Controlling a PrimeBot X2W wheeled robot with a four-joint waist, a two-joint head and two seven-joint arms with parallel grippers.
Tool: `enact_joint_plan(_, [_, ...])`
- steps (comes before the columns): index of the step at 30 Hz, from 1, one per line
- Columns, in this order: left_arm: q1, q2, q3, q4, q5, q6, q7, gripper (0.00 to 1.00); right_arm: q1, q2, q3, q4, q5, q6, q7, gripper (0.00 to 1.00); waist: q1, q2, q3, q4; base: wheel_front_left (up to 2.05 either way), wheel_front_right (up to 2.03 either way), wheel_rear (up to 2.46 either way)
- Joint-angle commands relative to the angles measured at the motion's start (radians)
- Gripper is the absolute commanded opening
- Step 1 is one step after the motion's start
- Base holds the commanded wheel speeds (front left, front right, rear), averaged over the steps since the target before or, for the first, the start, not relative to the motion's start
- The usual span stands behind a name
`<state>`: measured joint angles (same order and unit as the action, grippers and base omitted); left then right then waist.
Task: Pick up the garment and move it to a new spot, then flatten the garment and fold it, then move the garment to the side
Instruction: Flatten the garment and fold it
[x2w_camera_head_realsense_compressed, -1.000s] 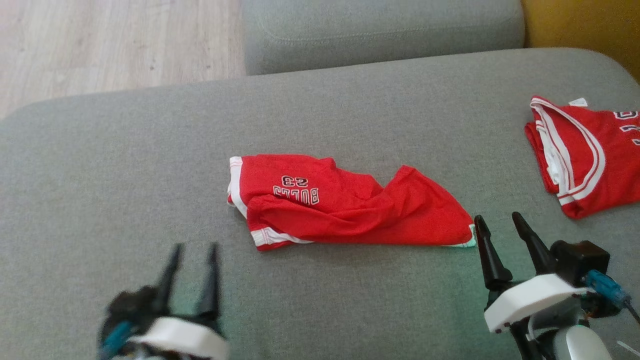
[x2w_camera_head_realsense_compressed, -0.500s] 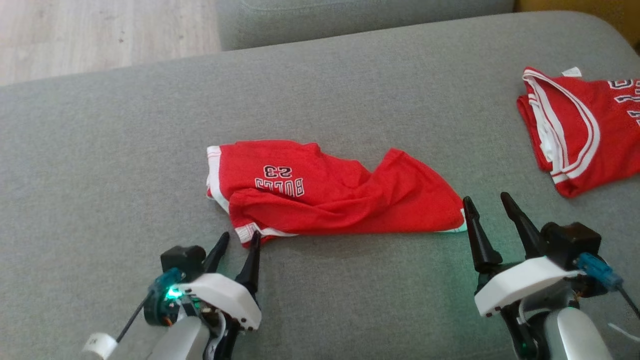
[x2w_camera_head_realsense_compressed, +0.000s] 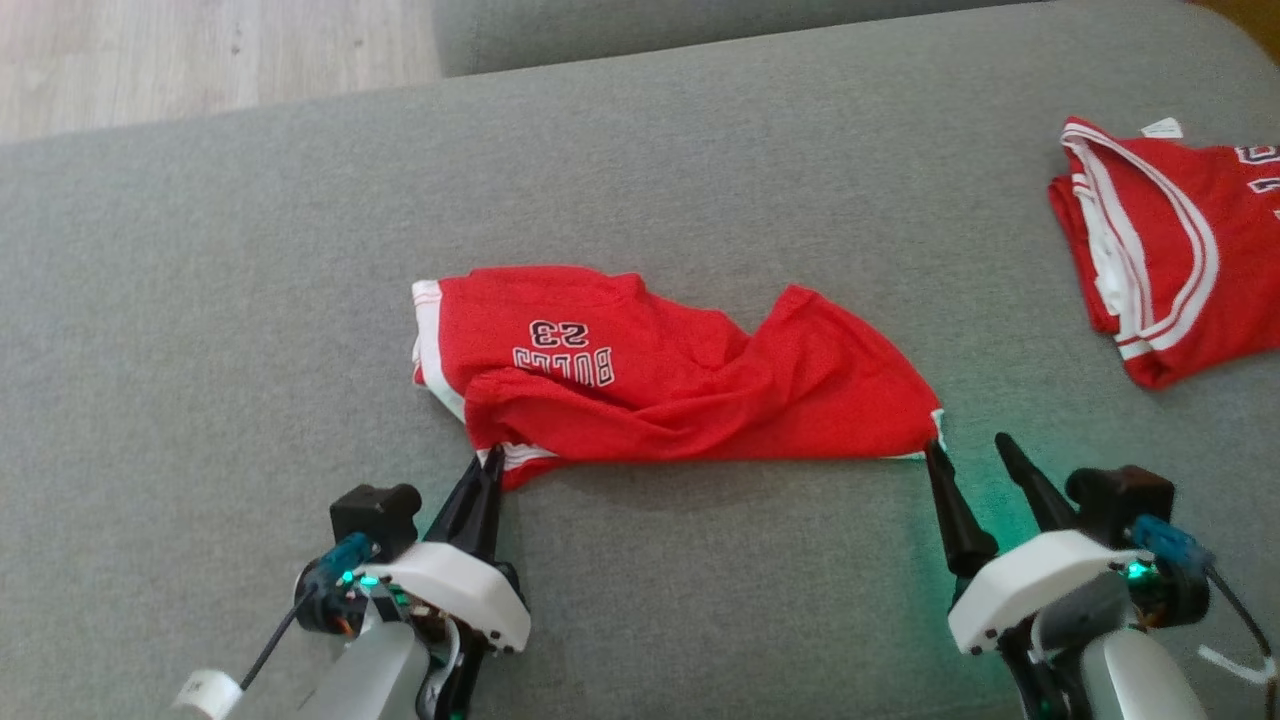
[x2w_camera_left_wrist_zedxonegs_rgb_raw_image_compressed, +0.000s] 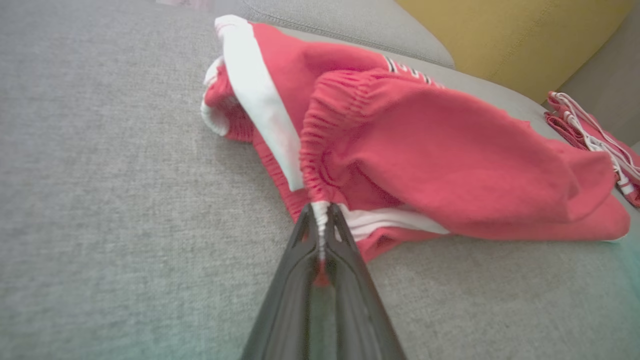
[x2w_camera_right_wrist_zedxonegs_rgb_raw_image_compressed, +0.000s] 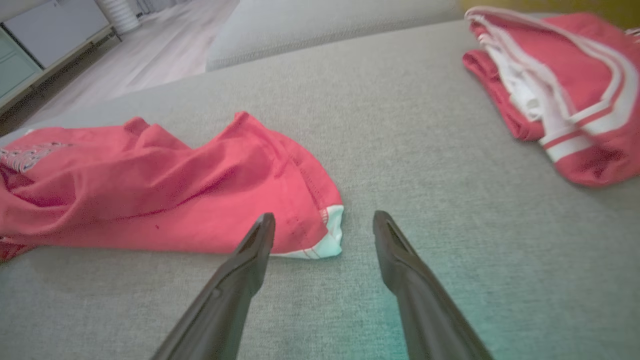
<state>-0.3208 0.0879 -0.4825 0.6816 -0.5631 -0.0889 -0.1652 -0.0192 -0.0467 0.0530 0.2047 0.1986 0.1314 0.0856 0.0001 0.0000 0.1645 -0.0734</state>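
Here, the left end effector (x2w_camera_head_realsense_compressed: 487, 470) gripped the red garment (x2w_camera_head_realsense_compressed: 680, 380) on the grey sofa (x2w_camera_head_realsense_compressed: 250, 300).
The garment lay crumpled mid-cushion, long axis running left to right in the head view, its "BULLS 23" print upside down there. The left end effector was clenched on its near-left white-trimmed corner; the right end effector (x2w_camera_head_realsense_compressed: 965, 443) stood released, fingers spread at the near-right corner.

Soft, even daylight; faint shadows; green glow on the sofa (x2w_camera_head_realsense_compressed: 700, 150); wrist views blurred at edges.
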Motion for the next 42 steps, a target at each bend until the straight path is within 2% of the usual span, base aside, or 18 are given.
enact_joint_plan(1, [-0.007,0.015,0.020,-0.027,0.006,-0.003,-0.017,0.00,-0.068,-0.004,0.014,0.000,-0.006,-0.001,-0.001,1.00,-0.0001,0.0000,0.010,0.010,0.00,0.00,0.00])
enact_joint_plan(8, [-0.016,0.010,-0.007,-0.042,0.009,-0.013,-0.022,0.00,-0.139,-0.004,-0.016,0.156,-0.060,-0.001,0.017,1.00,-0.0001,0.0000,0.037,0.042,0.00,0.00,0.00])
enact_joint_plan(13, [-0.030,0.011,-0.014,-0.044,0.009,-0.016,-0.024,0.00,-0.158,-0.004,0.019,0.226,-0.075,-0.001,0.075,1.00,-0.0001,0.0000,0.045,0.050,0.00,0.00,0.00])
enact_joint_plan(14, [-0.032,0.011,-0.015,-0.043,0.009,-0.016,-0.025,0.00,-0.160,-0.004,0.036,0.237,-0.075,-0.001,0.092,0.93,-0.0001,0.0000,0.046,0.050,0.00,0.00,0.00])
enact_joint_plan(15, [-0.034,0.012,-0.015,-0.042,0.008,-0.016,-0.026,0.00,-0.162,-0.004,0.050,0.244,-0.070,-0.001,0.105,0.42,-0.0001,0.0000,0.045,0.049,0.00,0.00,0.00])
enact_joint_plan(16, [-0.035,0.013,-0.015,-0.041,0.007,-0.017,-0.027,0.00,-0.162,-0.004,0.068,0.247,-0.062,-0.001,0.116,0.00,-0.0001,0.0000,0.044,0.048,0.00,0.00,0.00])
enact_joint_plan(21, [-0.025,0.017,0.008,-0.072,-0.015,-0.020,-0.057,0.00,-0.137,-0.004,0.054,0.144,0.012,-0.001,0.122,0.00,-0.0001,0.0000,0.017,0.038,0.00,0.00,0.00])
enact_joint_plan(24, [-0.010,0.031,0.040,-0.164,-0.037,-0.023,-0.077,0.00,-0.109,-0.004,0.018,0.001,0.076,-0.001,0.137,0.00,-0.0001,0.0000,-0.007,0.029,0.00,0.00,0.00])
enact_joint_plan(28, [0.023,0.070,0.084,-0.361,-0.092,-0.029,-0.070,0.00,-0.076,-0.004,-0.022,-0.232,0.188,-0.001,0.212,0.00,-0.0001,0.0000,-0.042,0.021,0.00,0.00,0.00])
enact_joint_plan(32, [0.037,0.140,0.121,-0.608,-0.157,-0.027,0.028,0.00,-0.068,-0.004,-0.068,-0.447,0.260,-0.001,0.308,0.00,-0.0001,0.0000,-0.068,0.023,0.00,0.00,0.00])
enact_joint_plan(36, [0.019,0.198,0.161,-0.823,-0.221,0.001,0.151,0.00,-0.096,-0.004,-0.118,-0.589,0.311,-0.001,0.373,0.00,-0.0001,0.0000,-0.079,0.029,0.00,0.00,0.00])
enact_joint_plan(39, [-0.011,0.228,0.190,-0.921,-0.268,0.030,0.234,0.00,-0.148,-0.004,-0.133,-0.631,0.347,-0.001,0.413,0.00,-0.0001,0.0000,-0.062,0.027,0.00,0.00,0.00])
enact_joint_plan(42, [-0.058,0.248,0.210,-0.941,-0.305,0.045,0.296,0.00,-0.233,-0.004,-0.128,-0.610,0.405,-0.001,0.433,0.00,-0.0001,0.0000,-0.021,0.020,0.00,0.00,0.00])
